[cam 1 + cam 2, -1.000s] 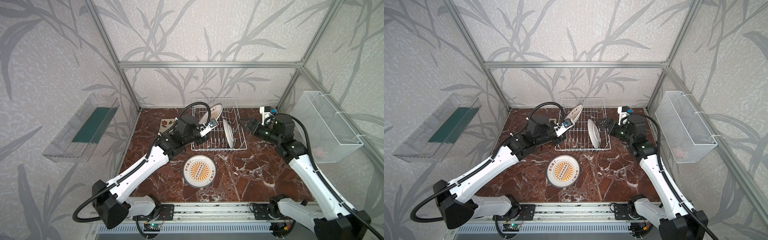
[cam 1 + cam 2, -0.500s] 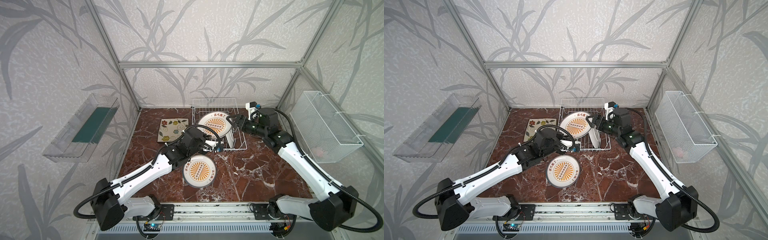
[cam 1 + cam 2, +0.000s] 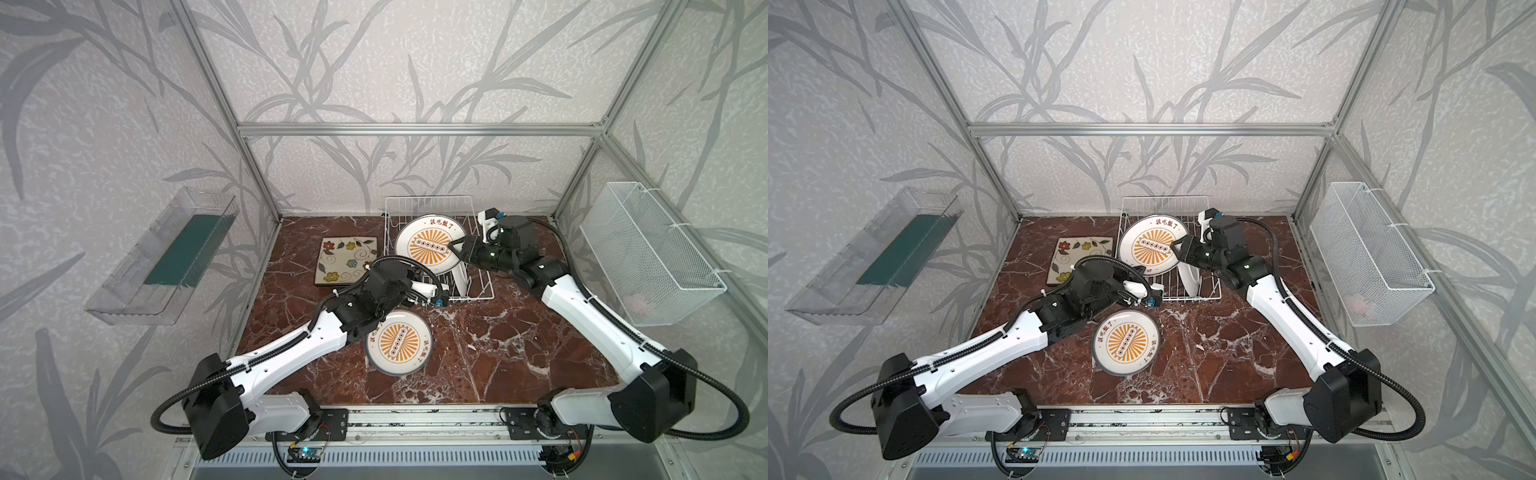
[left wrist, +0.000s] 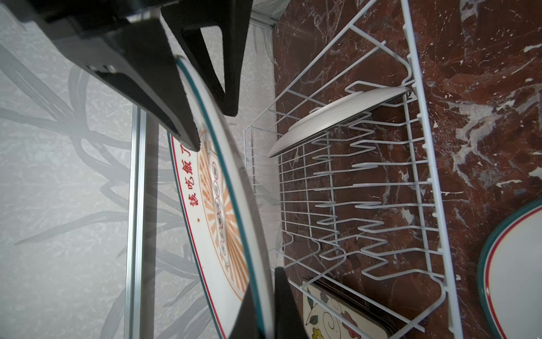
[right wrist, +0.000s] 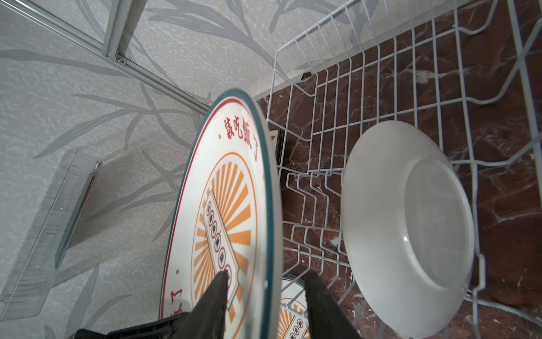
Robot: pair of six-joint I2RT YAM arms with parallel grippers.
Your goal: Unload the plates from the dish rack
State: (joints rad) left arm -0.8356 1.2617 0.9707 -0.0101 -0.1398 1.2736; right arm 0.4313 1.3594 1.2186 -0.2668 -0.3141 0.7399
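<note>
Left wrist view checked first. Found the left gripper (image 4: 209, 126) clamped hard on the rim of a round white plate with an orange sunburst emblem and teal edge (image 4: 223, 234), with fingers on face and back. Confirmed in both top views: same plate (image 3: 428, 249) held face-up and tilted above the white wire dish rack (image 3: 428, 198), clear of the tines.

Found the right gripper (image 5: 267, 281) astride the opposite rim, jaws half open. Noted one finger (image 5: 215, 299) against the printed face and a visible gap between the other finger and the plate's back. Judged not yet a grip. Judged either a handover or a two-point hold in preparation, to support opposite edges and stop any swing on a single pinch. Cannot tell which.

Counted inside the rack one plain white round plate (image 5: 407, 229), standing on edge between tines, underside toward the right wrist camera. Counted on the brown marble tabletop (image 3: 519, 332) a second sunburst plate (image 3: 399, 343) lying flat in front of the rack, and a cream square plate with coloured flowers (image 3: 345, 261) lying flat beside the rack's left side.

Assessed progress: two plates out, one in the air, one in the rack. Flagged risk of dropping the held plate onto the rack wire if released by the left before seating the right.
</note>
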